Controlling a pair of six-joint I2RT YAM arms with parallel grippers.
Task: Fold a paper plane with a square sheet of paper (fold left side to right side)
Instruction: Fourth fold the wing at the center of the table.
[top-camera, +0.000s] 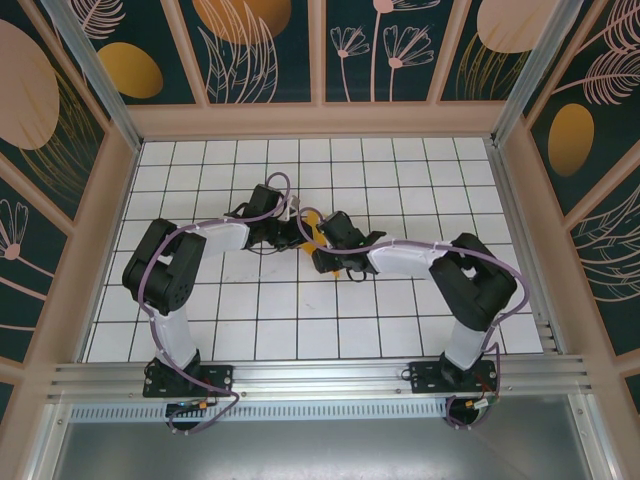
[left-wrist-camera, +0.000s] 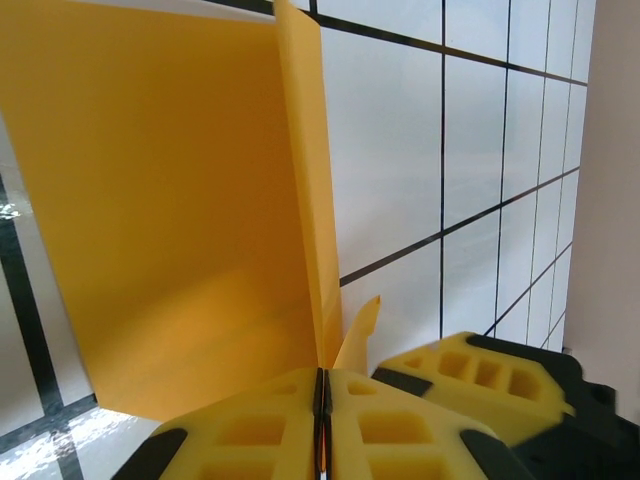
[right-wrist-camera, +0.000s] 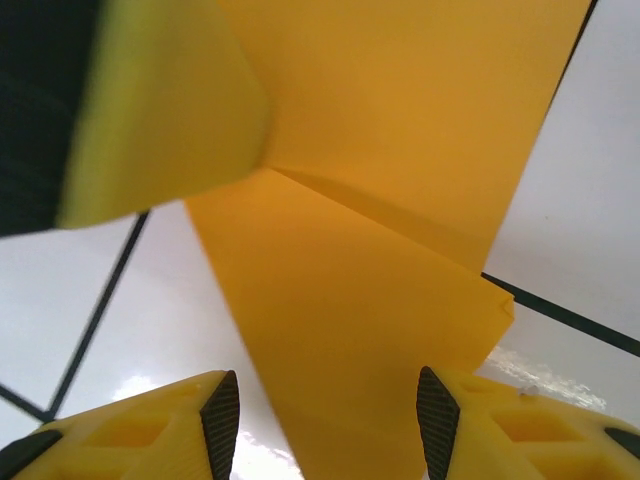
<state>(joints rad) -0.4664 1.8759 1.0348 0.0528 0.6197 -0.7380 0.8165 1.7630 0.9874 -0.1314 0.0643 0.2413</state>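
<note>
Claws first: from above, you see your left claw and right claw meeting at the middle of the counter over the sheet of paper. On the left wrist, its fingers pinch shut on the sheet's upright fold. On the right wrist, that claw stands parted, with the sheet lying between its tips.

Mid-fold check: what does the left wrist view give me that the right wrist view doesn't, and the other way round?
Left wrist: the left fingers are pinched shut on the orange-yellow paper, and a flap of it stands upright along a crease above the white grid table.
Right wrist: the right fingers are apart, and a flat folded part of the paper with a diagonal crease runs between them.
Both: the same paper, partly folded, over the gridded table.
</note>
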